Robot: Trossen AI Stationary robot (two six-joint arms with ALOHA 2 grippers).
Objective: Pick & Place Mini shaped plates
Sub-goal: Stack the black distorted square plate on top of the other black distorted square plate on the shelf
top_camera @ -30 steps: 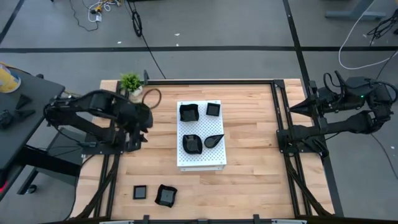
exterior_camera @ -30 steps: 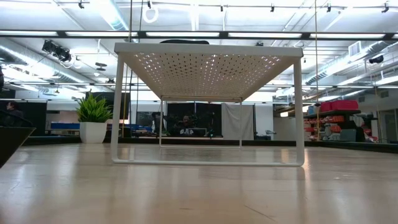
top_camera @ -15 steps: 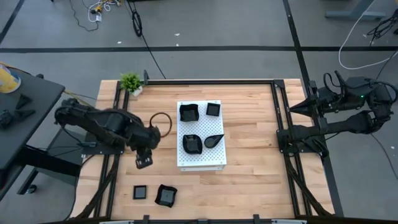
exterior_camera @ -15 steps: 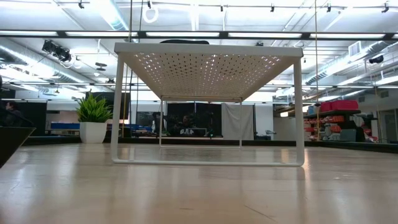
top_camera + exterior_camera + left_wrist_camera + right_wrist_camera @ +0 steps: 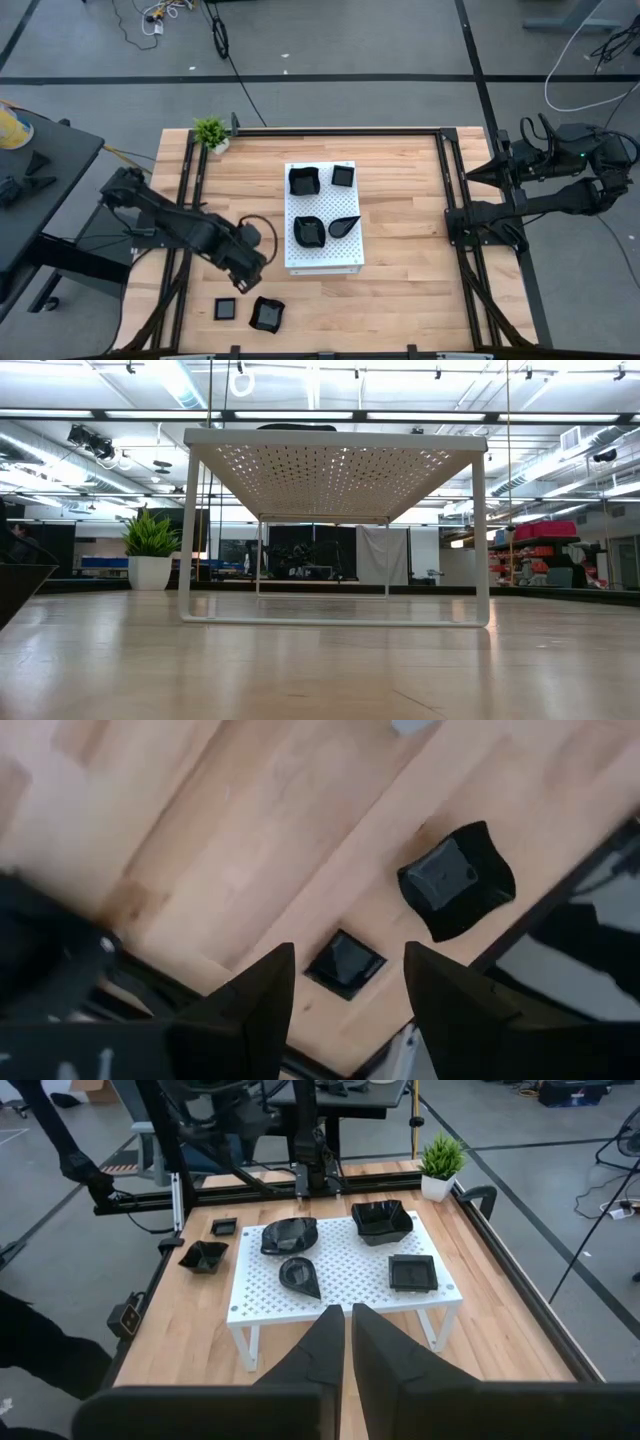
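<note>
No writing can be read. The left end effector (image 5: 248,272) is held spread above a small square plate (image 5: 345,962) and wavy-edged plate (image 5: 456,892) — the right end effector (image 5: 346,1342) is pressed together, empty.

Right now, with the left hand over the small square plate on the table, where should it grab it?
Probably across two opposite raised edges of the small square plate, coming straight down. It lies flat and clear of the wavy plate, and the open left hand is still well above it.
</note>
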